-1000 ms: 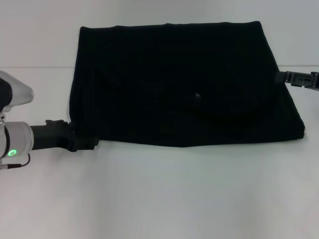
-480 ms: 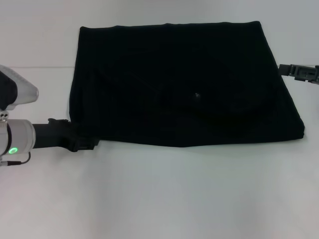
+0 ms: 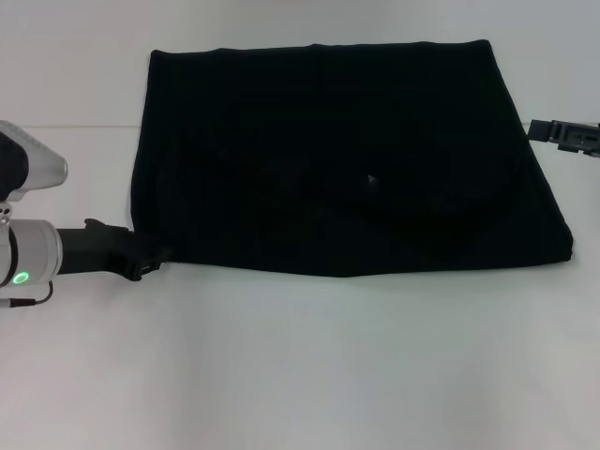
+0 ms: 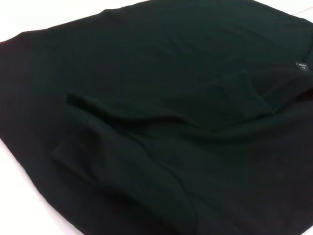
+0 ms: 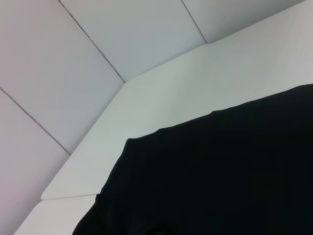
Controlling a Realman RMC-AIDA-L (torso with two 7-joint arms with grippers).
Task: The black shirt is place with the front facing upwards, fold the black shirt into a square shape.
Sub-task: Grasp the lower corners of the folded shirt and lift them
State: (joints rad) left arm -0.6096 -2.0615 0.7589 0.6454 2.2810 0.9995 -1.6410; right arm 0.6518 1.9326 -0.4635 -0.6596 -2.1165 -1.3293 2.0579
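The black shirt (image 3: 337,155) lies flat on the white table (image 3: 309,366), folded into a wide rectangle with its plain side up. In the left wrist view the black shirt (image 4: 161,122) fills the picture, showing soft layered folds and a small tag (image 4: 301,66). My left gripper (image 3: 150,262) sits low on the table at the shirt's near-left corner, touching or just beside its edge. My right gripper (image 3: 565,134) hangs just off the shirt's right edge, apart from the cloth. The right wrist view shows a black shirt (image 5: 220,176) corner on the table.
The white table (image 5: 161,93) ends at pale wall panels (image 5: 73,58) behind the shirt. Bare tabletop stretches in front of the shirt and along its left side.
My left gripper has partly closed its jaws at the shirt's near-left corner. My right gripper has shifted slightly up and right, off the shirt's edge. The shirt has not moved.
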